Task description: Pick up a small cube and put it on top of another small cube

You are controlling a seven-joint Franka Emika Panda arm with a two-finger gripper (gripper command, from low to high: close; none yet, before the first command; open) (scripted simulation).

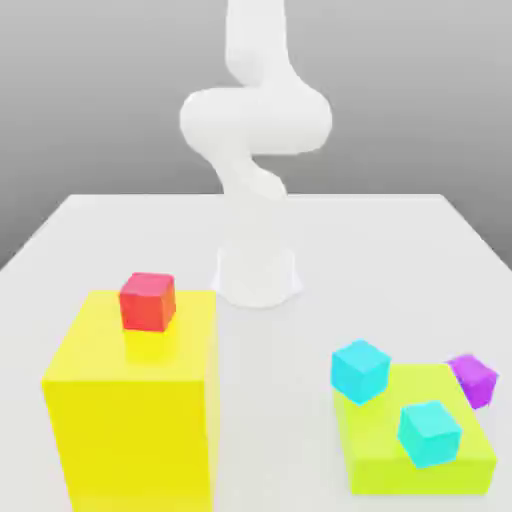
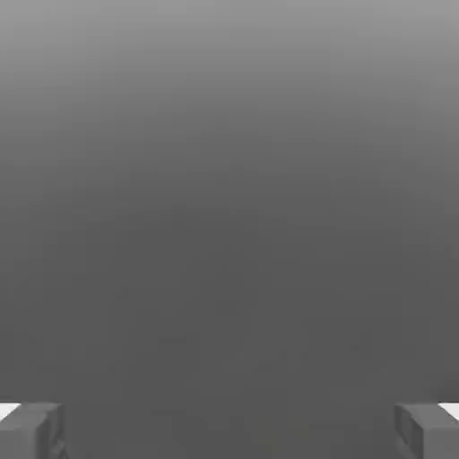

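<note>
Nearest in the exterior view, one cyan cube (image 1: pixel 429 434) sits over the lime slab (image 1: pixel 420 477) — another cyan cube (image 1: pixel 360 371), the purple cube (image 1: pixel 475 380) and the red cube (image 1: pixel 146 302), atop the yellow block (image 1: pixel 135 440), lie farther back, so we've several small-cube candidates. Beyond them stands our arm (image 1: pixel 256 120) — gripper (image 2: pixel 229 432) spread wide and empty, presumably to leave room for a cube.

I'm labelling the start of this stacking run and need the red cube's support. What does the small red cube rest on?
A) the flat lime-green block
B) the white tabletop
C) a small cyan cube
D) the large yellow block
D: in the exterior view the small red cube sits on the top face of the large yellow block.
</note>
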